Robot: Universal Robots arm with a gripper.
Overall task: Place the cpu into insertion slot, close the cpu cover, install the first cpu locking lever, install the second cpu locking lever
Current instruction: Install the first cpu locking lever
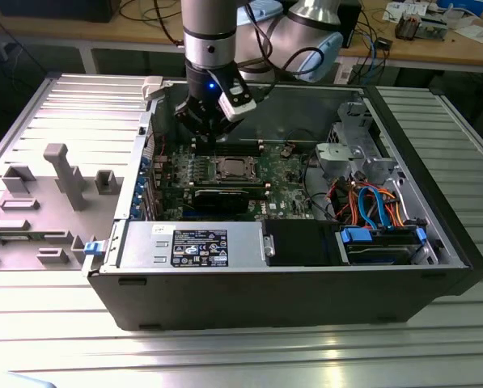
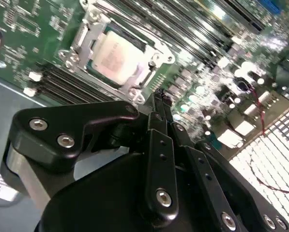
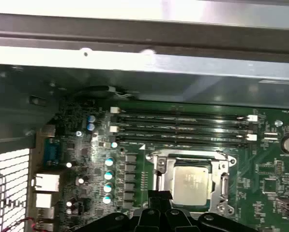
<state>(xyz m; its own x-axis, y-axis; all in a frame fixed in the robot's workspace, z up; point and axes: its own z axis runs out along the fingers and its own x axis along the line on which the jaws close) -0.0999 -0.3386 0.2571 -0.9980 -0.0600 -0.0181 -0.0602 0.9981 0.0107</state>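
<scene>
The cpu [image 1: 231, 168] [image 2: 116, 57] [image 3: 192, 180] lies flat in the insertion slot [image 1: 230, 177] on the green board, its dull silver top facing up. The cpu cover [image 2: 83, 37] [image 3: 159, 169], a silvery frame, lies down around the chip's edges. My gripper [image 1: 212, 136] [image 2: 159, 95] [image 3: 157, 195] hangs just above the board beside the socket, on the side toward the case's rear wall. Its black fingers are shut, tips together, with nothing between them. I cannot make out how the locking levers stand.
The open computer case [image 1: 459, 242] has tall walls around the board. Black memory slots [image 3: 183, 123] run beside the socket. A silver power supply [image 1: 192, 245], a black box [image 1: 302, 241] and a drive bay with blue and orange cables [image 1: 377, 212] fill the near side. A grey fixture [image 1: 63, 174] stands left.
</scene>
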